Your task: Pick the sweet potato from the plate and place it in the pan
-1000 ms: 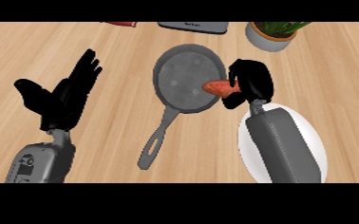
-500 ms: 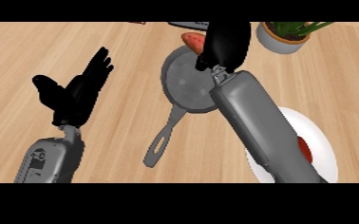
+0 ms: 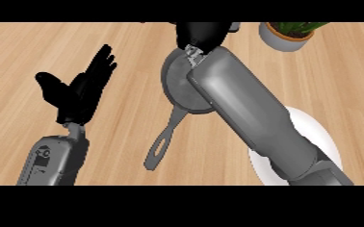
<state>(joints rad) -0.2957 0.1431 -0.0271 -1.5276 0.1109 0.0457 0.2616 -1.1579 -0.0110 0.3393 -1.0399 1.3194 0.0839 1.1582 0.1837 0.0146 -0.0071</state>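
Sweet potato: not visible in the head view; its place cannot be confirmed. Judged to be under or in the right hand over the pan's far side (the forearm hides that area).
Handling: judged a stiff, fairly light root with a dry, slightly rough skin, not fragile; best taken across its middle, fingers on one flank and thumb on the other.
Right hand [image 3: 202,32]: black, at the top of the view above the pan's far rim; whether its fingers are curled on anything cannot be told.
Left hand [image 3: 80,89]: black, open, fingers straight and raised, resting at the left over the light wooden bench [image 3: 128,125], holding nothing.
Pan: dark grey round metal frying pan [image 3: 183,91], handle running towards the lower left, largely covered by the grey right forearm.
Plate: round white plate [image 3: 313,130] at lower right, partly under the forearm.
Change: half a second ago an orange-red piece showed beside the right hand at the pan's far edge; now it is gone from sight, and the arm reaches further out.
Change, plate: a red patch then seen on it no longer shows.
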